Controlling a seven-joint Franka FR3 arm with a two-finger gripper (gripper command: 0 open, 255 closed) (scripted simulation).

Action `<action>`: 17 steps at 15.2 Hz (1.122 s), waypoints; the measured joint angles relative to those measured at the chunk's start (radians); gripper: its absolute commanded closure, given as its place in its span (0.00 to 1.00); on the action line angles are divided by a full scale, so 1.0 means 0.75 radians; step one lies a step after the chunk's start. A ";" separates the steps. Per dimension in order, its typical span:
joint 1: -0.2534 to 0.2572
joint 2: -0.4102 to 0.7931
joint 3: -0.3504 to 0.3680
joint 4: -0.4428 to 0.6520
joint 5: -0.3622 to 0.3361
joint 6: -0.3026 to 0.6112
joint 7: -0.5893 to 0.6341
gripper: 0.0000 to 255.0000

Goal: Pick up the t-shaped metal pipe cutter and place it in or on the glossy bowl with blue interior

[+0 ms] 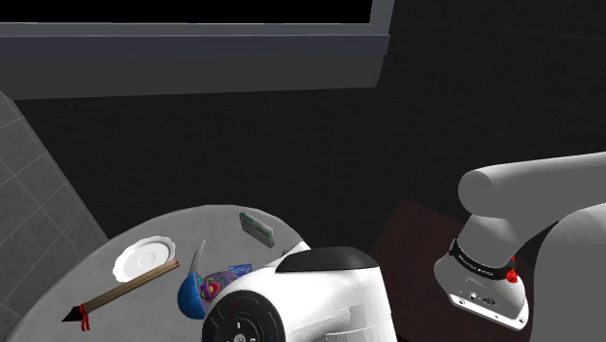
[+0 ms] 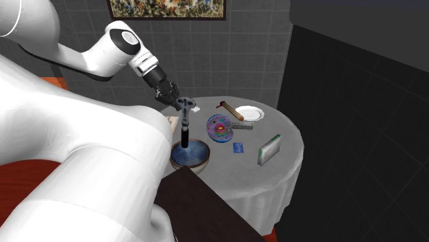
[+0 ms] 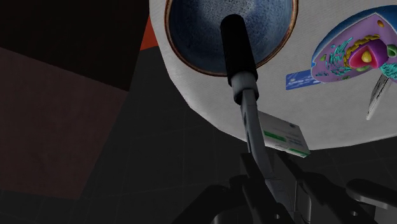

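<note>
My black gripper is shut on the T-shaped head of the pipe cutter. The cutter hangs nearly upright, grey shaft above, black handle pointing down. Its handle end is over the blue inside of the brown-rimmed bowl, which stands at the table's near edge in the second exterior view. I cannot tell whether the handle touches the bowl. In the wrist view the cutter runs out from between the fingers of the gripper, and its black end covers part of the bowl.
On the round white table lie a blue cell model, a blue card, a green-and-white box, a white plate and a brown stick. A dark brown stand adjoins the table beside the bowl.
</note>
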 measured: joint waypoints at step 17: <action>-0.046 -0.034 0.076 -0.013 0.039 0.061 0.013 0.00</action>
